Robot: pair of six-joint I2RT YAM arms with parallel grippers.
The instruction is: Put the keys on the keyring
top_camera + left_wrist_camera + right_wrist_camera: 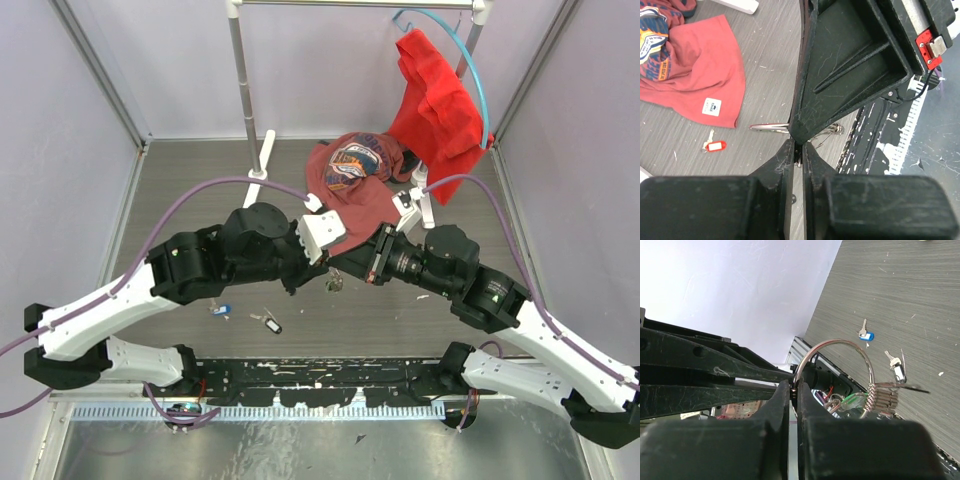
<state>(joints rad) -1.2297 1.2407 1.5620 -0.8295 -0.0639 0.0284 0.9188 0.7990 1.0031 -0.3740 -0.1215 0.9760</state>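
My right gripper [794, 388] is shut on one end of the keyring [840, 346], a silver wire ring with a green tag [855, 401] and dangling keys, held above the table. In the top view the keyring [333, 282] hangs between both grippers. My left gripper [800, 146] is just opening around a small silver piece, seemingly a key, its tips right under the right finger and beside the ring [769, 127]. A blue-tagged key [220, 310] and a black-and-white key [270, 322] lie on the table; both show in the right wrist view, the blue one [866, 335] and the black-and-white one [897, 371]. A red-tagged key [716, 146] lies near the shirt.
A red graphic shirt [352, 180] lies on the table behind the grippers. Another red garment [435, 100] hangs from a hanger on the rack. The rack pole [242, 80] and its white feet stand at the back. A black rail [320, 375] runs along the near edge.
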